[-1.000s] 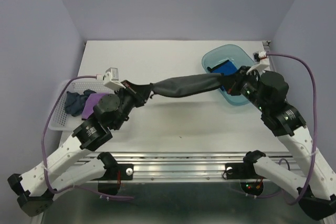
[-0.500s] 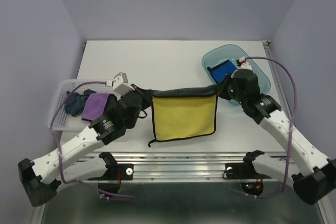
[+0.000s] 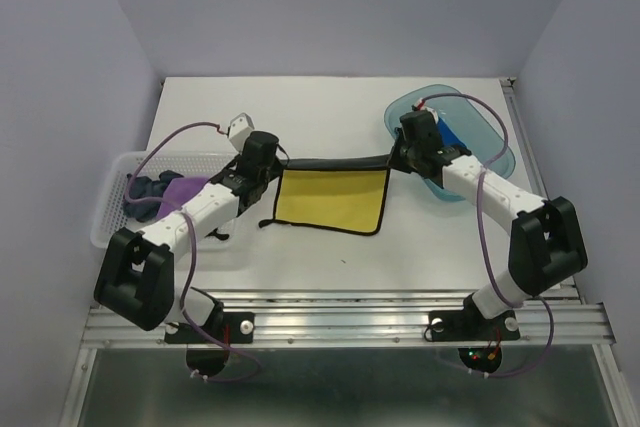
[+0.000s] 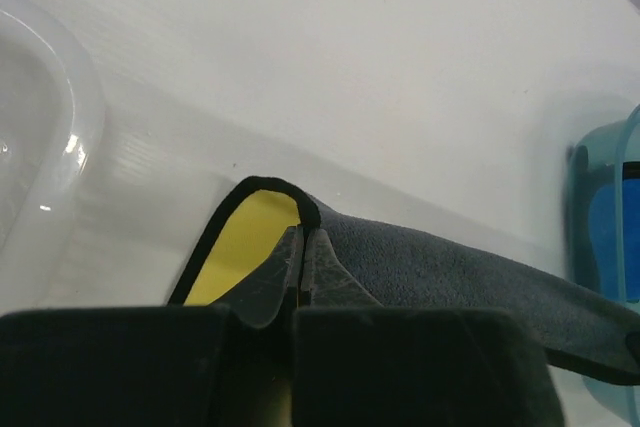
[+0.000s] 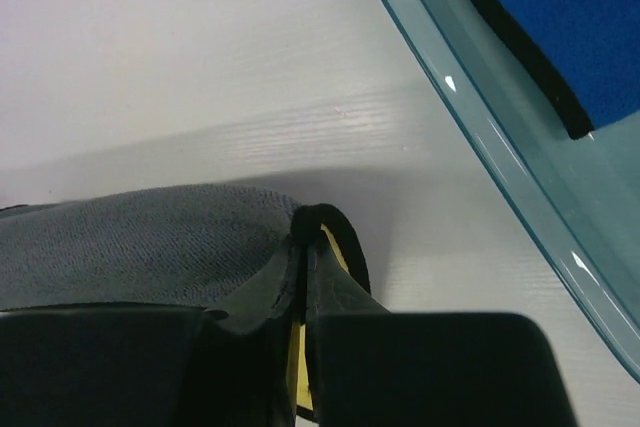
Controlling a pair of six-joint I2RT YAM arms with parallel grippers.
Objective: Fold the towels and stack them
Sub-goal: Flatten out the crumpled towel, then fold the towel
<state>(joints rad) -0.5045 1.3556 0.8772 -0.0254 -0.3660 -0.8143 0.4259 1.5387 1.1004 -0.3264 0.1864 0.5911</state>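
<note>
Item: 1 yellow, grey-backed soft cloth towel (image 3: 330,192), black-edged, stretched between 2 grippers.
Left gripper (image 4: 303,239) and right gripper (image 5: 304,240) were each clamped on 1 top corner.

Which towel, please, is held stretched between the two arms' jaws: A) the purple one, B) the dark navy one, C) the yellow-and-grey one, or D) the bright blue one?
C: the yellow-and-grey towel hangs from its two pinched top corners, while the blue towel lies in the tray.
</note>
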